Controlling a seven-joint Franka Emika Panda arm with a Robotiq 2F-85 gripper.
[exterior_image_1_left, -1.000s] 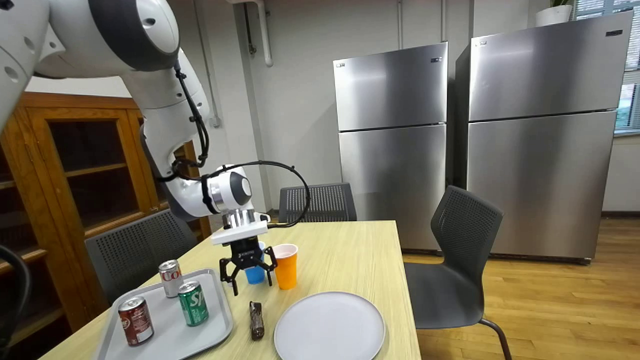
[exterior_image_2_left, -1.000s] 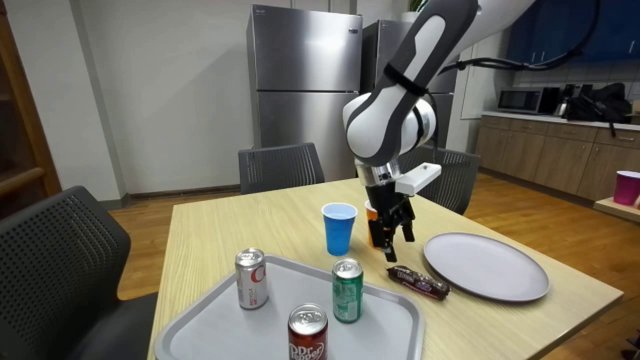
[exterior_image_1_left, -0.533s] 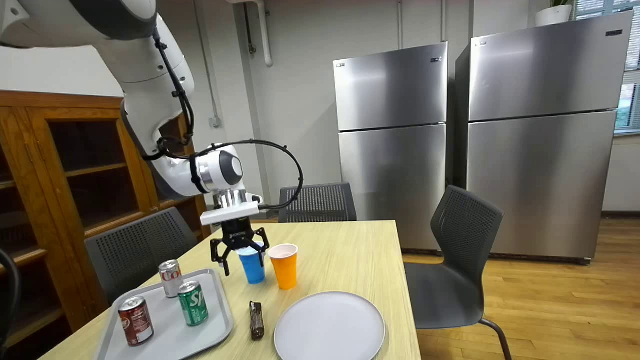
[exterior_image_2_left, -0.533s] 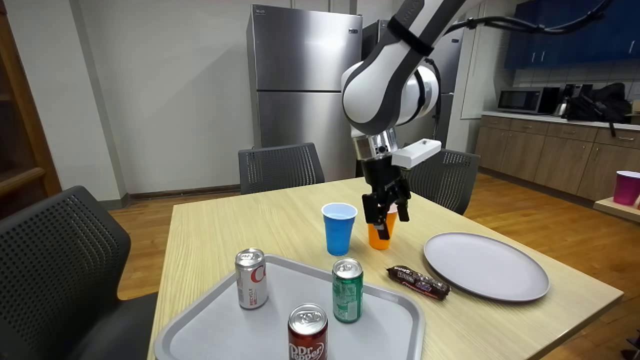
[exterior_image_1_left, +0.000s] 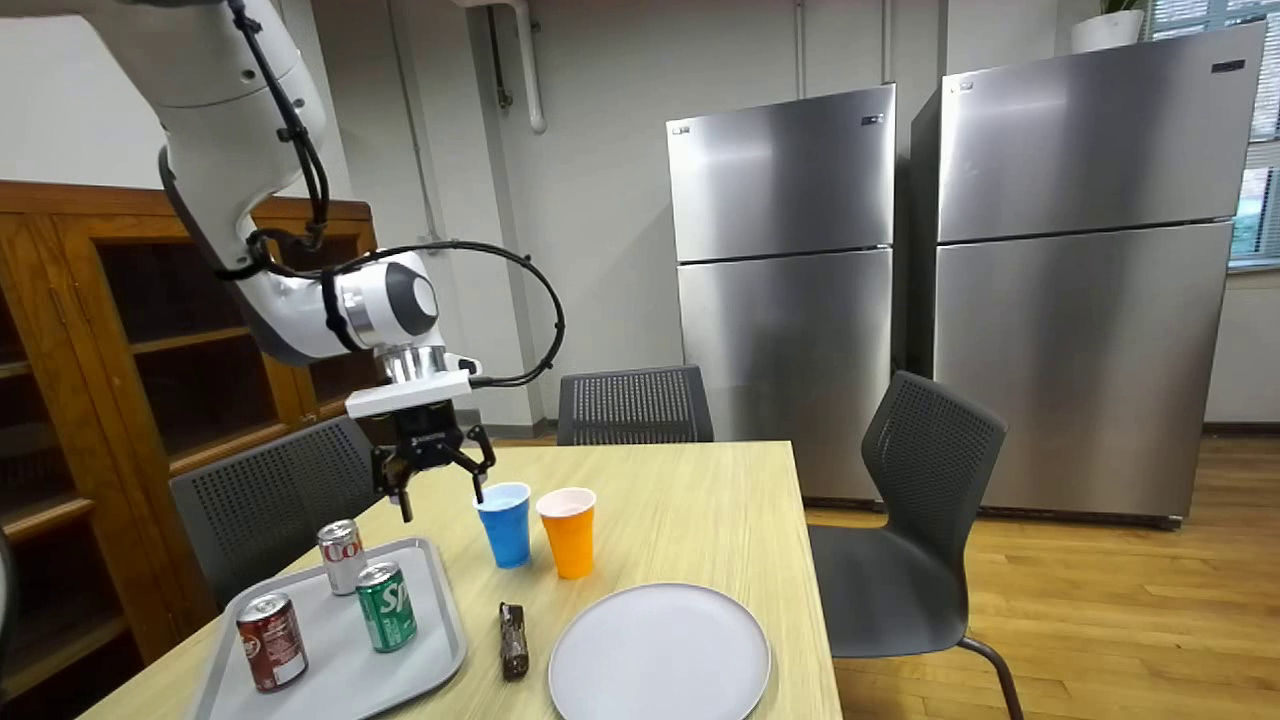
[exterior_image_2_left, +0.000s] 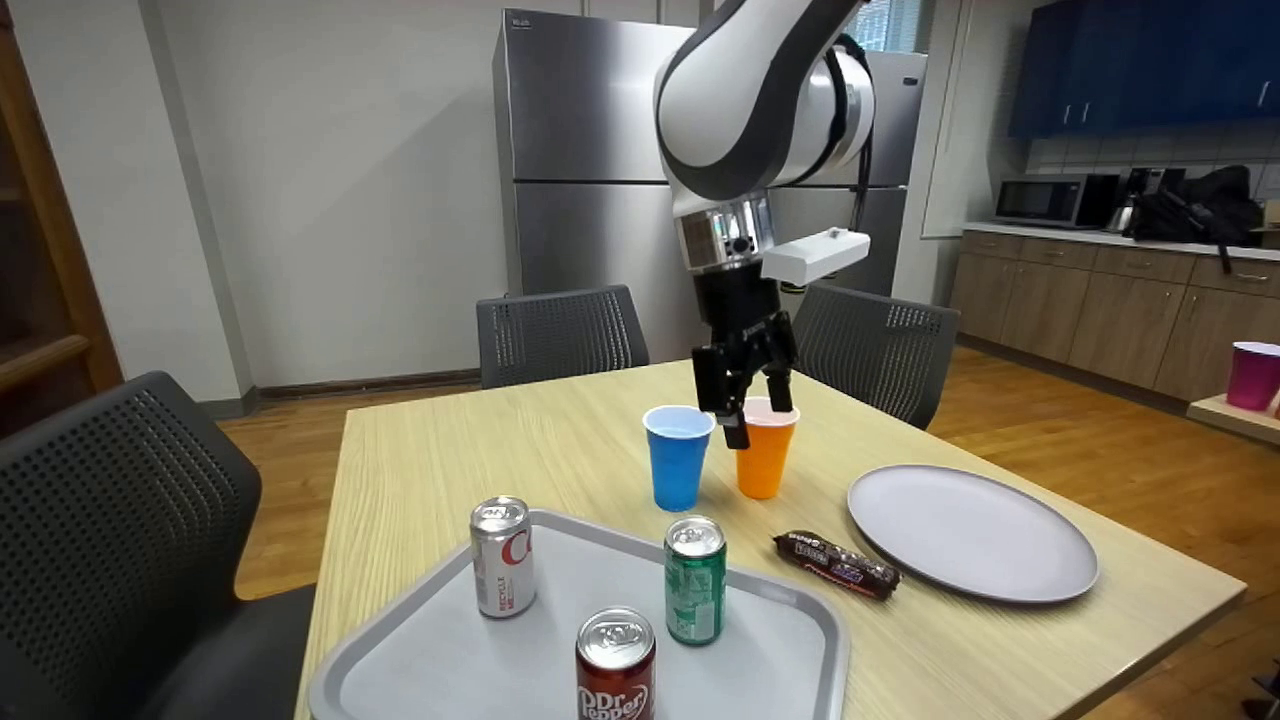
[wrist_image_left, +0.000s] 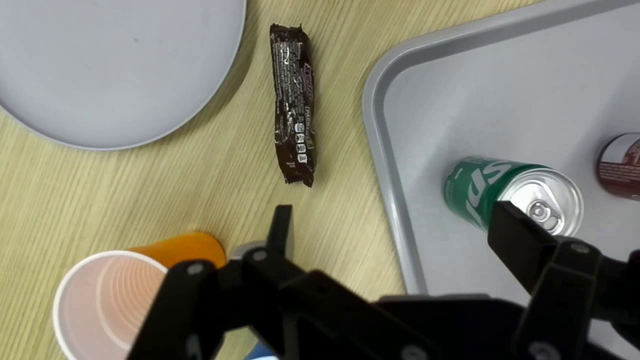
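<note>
My gripper (exterior_image_1_left: 442, 502) is open and empty, raised above the table near the tray's edge and the cups. In the wrist view its fingers (wrist_image_left: 392, 220) stand wide apart, with bare table and the tray edge between them. A blue cup (exterior_image_1_left: 507, 530) and an orange cup (exterior_image_1_left: 568, 535) stand upright close by. In an exterior view the gripper (exterior_image_2_left: 758, 422) overlaps the orange cup (exterior_image_2_left: 765, 465); I see no grasp. A dark wrapped candy bar (wrist_image_left: 294, 107) lies on the table between the grey tray (wrist_image_left: 450, 100) and a round grey plate (wrist_image_left: 115, 70).
The tray carries a green Sprite can (exterior_image_1_left: 387, 610), a dark red Dr Pepper can (exterior_image_1_left: 271, 645) and a silver can (exterior_image_1_left: 342, 560), all upright. Chairs (exterior_image_1_left: 636, 405) stand around the table. Two fridges (exterior_image_1_left: 785, 350) stand behind. A wooden cabinet (exterior_image_1_left: 190, 340) is at the side.
The arm has risen and drawn back from above the candy bar, with the gripper staying open. The blue cup, earlier partly covered by it, now shows whole. The objects have not moved.
</note>
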